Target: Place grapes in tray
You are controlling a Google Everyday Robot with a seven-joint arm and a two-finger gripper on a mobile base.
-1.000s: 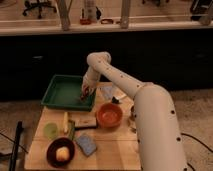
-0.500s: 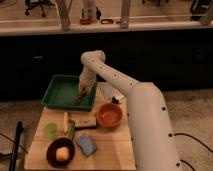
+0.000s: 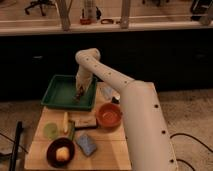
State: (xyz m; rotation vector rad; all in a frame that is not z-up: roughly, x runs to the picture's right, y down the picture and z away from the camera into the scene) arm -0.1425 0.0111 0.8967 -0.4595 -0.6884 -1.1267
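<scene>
1. Bench (image 3: 107, 154) of pale wood, viewed from above, with its near edge cut off by the bottom of the view and pale floor on either side.
2. Green tray (image 3: 57, 92) at the far left of the bench, its far rim close to the bench's far edge; flush or overhanging, cannot tell.
3. White arm (image 3: 142, 120) filling the lower right, bending over the far side of the bench and dropping into the right half of the tray.
4. Claw (image 3: 80, 91) low inside the tray, near its right wall; shut, but whether it grips anything, cannot tell.
5. Grapes (image 3: 78, 96) as a small dark lump right at the claw's tip, above the tray floor; resting on it or held just clear, impossible to make out.
6. Bare green floor across the tray's left half.
7. Orange bowl (image 3: 108, 115) just beside the tray's near right corner, tight against the arm.
8. Dark bowl (image 3: 51, 150) near the front left, holding a pale yellow fruit (image 3: 61, 154); blue block (image 3: 87, 144) just beside it.
9. Several small flat items between tray and dark bowl, too blurred to name.
10. Right side of the bench largely hidden behind the arm.
</scene>
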